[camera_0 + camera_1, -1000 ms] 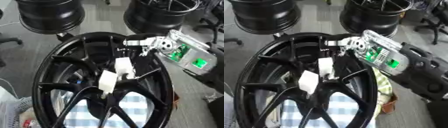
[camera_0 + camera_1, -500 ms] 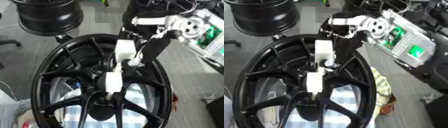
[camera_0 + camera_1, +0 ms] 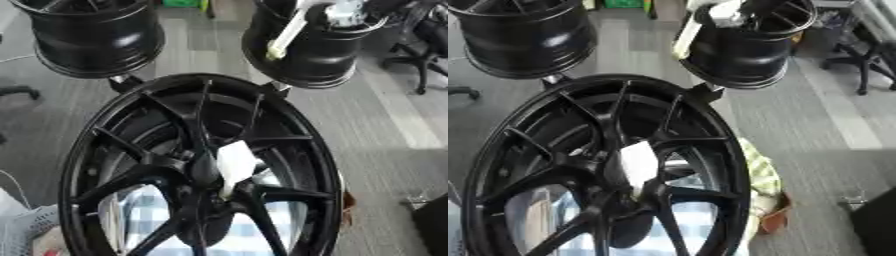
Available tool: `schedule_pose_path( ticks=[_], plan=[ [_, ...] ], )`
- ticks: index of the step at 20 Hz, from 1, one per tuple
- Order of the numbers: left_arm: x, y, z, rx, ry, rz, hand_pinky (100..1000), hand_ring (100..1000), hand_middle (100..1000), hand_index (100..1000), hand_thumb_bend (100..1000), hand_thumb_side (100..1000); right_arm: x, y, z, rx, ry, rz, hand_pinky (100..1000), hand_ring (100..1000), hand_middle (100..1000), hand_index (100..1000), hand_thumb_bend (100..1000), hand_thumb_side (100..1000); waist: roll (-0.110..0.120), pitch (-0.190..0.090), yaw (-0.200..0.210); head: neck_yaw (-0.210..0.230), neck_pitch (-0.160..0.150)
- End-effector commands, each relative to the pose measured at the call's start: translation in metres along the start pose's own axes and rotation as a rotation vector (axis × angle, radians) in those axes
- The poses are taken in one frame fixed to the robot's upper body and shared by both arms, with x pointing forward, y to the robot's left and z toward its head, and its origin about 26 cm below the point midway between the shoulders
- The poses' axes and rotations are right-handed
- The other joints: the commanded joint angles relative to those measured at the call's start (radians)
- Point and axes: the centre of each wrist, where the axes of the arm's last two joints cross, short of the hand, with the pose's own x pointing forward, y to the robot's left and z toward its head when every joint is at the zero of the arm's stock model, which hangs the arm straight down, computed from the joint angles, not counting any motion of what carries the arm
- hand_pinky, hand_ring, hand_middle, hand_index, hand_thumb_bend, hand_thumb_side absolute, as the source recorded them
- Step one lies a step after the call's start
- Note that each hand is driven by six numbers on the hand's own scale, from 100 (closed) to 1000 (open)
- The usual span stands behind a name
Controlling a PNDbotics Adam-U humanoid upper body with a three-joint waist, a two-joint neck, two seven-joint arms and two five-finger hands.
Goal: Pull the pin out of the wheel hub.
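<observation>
Pin (image 3: 287, 34) already out of the wheel hub (image 3: 206, 175), lifted high at the top of both views, well apart from the wheel and in front of the far black rim (image 3: 319, 45). Pale, long and slim, hanging tilted with its lower end toward the left. Right hand (image 3: 343, 9) at the upper edge, closed around the top end of the pin, though mostly cut off by the frame, so probably a pinch and not a full wrap. Left hand not visible in either view. At the hub centre, a white block-shaped piece (image 3: 639, 162) standing among the black spokes (image 3: 131, 150); not clear what it is. Checked cloth (image 3: 157, 220) visible through the lower spokes.

Step in hand, as judged: extraction finished, pin carried away. Next move calls only for a place to put the pin down, away from the wheel, and a release of the fingers there.
</observation>
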Motion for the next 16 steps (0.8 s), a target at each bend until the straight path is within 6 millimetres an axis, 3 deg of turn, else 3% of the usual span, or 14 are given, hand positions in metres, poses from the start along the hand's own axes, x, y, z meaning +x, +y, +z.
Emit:
schedule_pose_path(
  ticks=[1, 6, 10, 13, 14, 16],
  plan=[
    [0.005, 0.007, -0.005, 0.009, -0.03, -0.024, 771, 881, 748, 849, 264, 754, -0.048, -0.058, 0.0, -0.232, 0.162, 0.014, 723, 600, 383, 541, 264, 100, 0.009, -0.015, -0.001, 0.008, -0.017],
    [0.005, 0.008, -0.003, 0.016, -0.03, -0.03, 771, 881, 749, 849, 262, 754, -0.134, -0.104, 0.008, -0.467, 0.42, 0.023, 737, 616, 428, 580, 291, 100, 0.018, -0.01, -0.002, 0.018, -0.017],
    [0.004, 0.007, -0.003, 0.018, -0.029, -0.029, 771, 880, 749, 849, 261, 754, -0.179, -0.122, 0.019, -0.612, 0.567, 0.035, 739, 627, 459, 609, 333, 100, 0.026, -0.007, -0.002, 0.024, -0.015],
    [0.004, 0.007, -0.002, 0.017, -0.03, -0.029, 772, 880, 749, 849, 259, 755, -0.2, -0.128, 0.024, -0.687, 0.635, 0.034, 742, 638, 478, 626, 379, 100, 0.031, -0.005, -0.003, 0.028, -0.015],
    [0.004, 0.007, -0.002, 0.017, -0.03, -0.029, 772, 880, 749, 849, 262, 755, -0.205, -0.128, 0.026, -0.699, 0.65, 0.033, 763, 691, 570, 690, 369, 100, 0.032, -0.004, -0.003, 0.029, -0.015],
    [0.004, 0.007, -0.002, 0.017, -0.031, -0.029, 772, 880, 749, 849, 259, 754, -0.213, -0.128, 0.028, -0.706, 0.678, 0.039, 799, 780, 733, 776, 519, 170, 0.034, -0.004, -0.003, 0.03, -0.014]
  ],
)
